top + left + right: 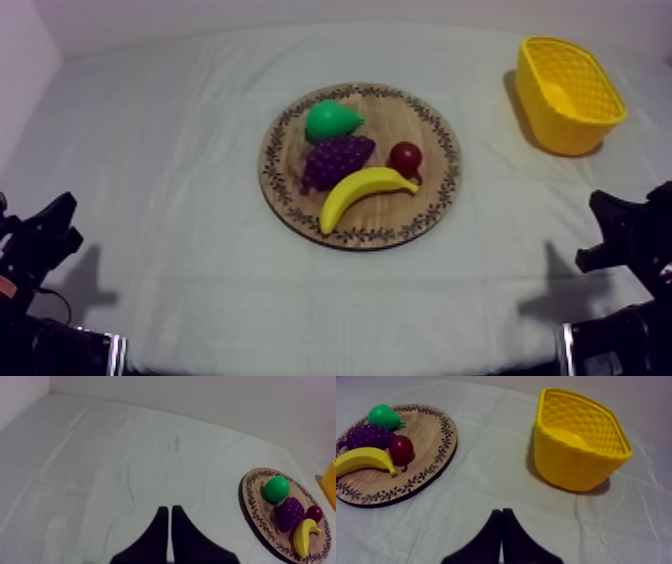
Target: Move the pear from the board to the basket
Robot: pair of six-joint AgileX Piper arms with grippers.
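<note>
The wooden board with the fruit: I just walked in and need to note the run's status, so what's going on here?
Nothing is being handled yet. The pear lies on the wooden board beside the grapes, with a banana and a small red fruit there too. The yellow basket stands apart on the cloth. The left gripper and right gripper are held well above the table at their sides, fingers shut on nothing.

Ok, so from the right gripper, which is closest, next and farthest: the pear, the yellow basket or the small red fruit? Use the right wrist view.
From the right gripper, shut on nothing:
1. Yellow basket, off to the wooden board's side.
2. Small red fruit, on the board's side nearer the basket.
3. Pear, at the board's far edge.
</note>
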